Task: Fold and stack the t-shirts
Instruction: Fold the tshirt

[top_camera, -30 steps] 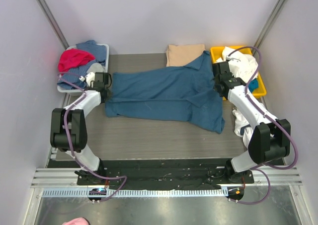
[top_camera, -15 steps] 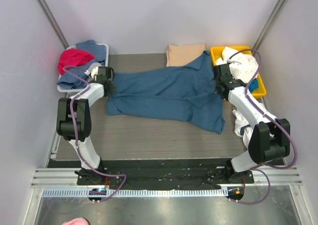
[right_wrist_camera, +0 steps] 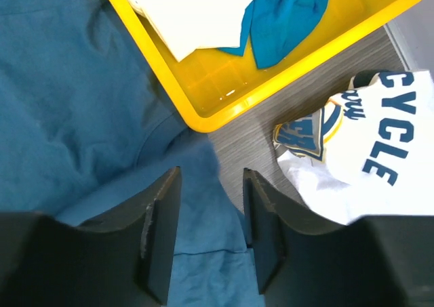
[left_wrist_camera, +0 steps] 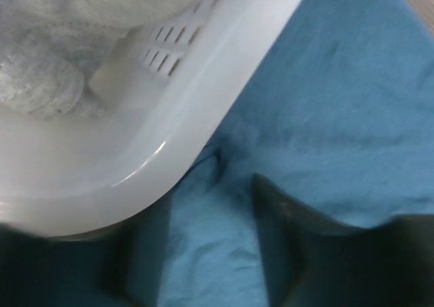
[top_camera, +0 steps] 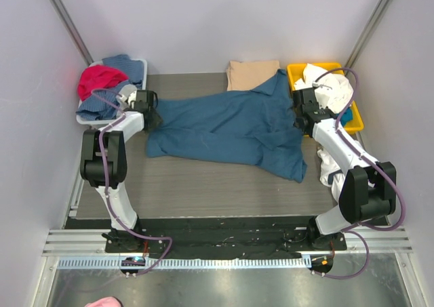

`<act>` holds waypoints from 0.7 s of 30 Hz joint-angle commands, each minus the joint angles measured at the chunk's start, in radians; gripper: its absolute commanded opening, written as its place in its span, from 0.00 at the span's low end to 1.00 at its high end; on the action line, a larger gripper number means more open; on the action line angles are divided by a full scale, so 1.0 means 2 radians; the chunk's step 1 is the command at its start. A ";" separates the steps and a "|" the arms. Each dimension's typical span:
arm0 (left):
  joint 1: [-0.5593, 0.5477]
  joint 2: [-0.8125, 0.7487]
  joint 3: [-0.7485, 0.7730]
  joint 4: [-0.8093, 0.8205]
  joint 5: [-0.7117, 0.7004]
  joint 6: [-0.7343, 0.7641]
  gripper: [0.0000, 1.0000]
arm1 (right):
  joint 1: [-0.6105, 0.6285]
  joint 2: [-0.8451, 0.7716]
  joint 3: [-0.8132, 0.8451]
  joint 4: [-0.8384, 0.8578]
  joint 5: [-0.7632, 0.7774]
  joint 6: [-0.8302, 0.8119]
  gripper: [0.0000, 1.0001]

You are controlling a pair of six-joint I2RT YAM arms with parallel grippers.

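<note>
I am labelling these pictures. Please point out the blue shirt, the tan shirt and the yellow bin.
blue shirt (top_camera: 230,127): top view, middle of its body.
tan shirt (top_camera: 252,73): top view, middle of the cloth.
yellow bin (right_wrist_camera: 211,119): right wrist view, corner of its rim.

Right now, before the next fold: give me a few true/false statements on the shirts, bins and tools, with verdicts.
1. The teal-blue shirt lies spread out across the table, not folded. True.
2. The tan shirt sits inside the yellow bin. False: it lies folded on the table, left of the bin.
3. The right tool is open, fingers apart over the teal-blue shirt's edge. True.
4. The white basket on the left has nothing in it. False: it holds a red garment and blue clothes.
</note>
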 commanded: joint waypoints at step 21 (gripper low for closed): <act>-0.042 -0.303 -0.274 0.011 -0.024 0.003 1.00 | 0.027 -0.158 -0.093 -0.040 -0.139 0.020 0.60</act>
